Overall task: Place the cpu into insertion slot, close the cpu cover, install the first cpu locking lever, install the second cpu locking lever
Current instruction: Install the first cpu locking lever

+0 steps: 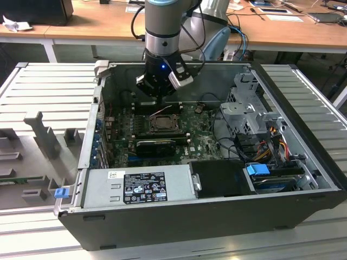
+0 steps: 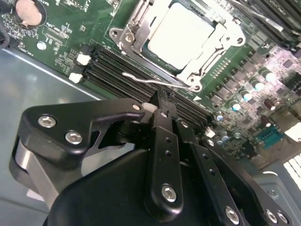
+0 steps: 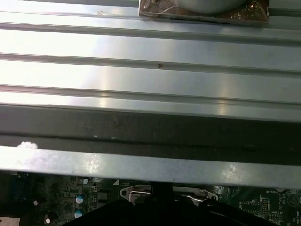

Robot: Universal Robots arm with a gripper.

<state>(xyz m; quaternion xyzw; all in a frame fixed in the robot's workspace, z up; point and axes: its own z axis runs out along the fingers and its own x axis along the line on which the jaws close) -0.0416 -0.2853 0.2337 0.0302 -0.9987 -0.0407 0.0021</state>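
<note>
Second wrist view: gripper point(image 2: 162, 109) fingers drawn together, nothing clamped, tip right at the loose locking lever point(image 2: 150, 81) wire. Beyond it, cpu point(image 2: 181, 35) sits in the insertion slot point(image 1: 161, 124) under the lowered cpu cover point(image 2: 205, 65). Risk: springy wire slips off the tip, misses its hook, cover left unlatched.

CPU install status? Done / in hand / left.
Done: the flat silver-grey square cpu sits in the black-rimmed insertion slot, with the thin silvery frame cpu cover apparently down around it. In hand: the black gripper is at a thin wire locking lever beside the slot. Left: I cannot tell that either lever is latched.
</note>
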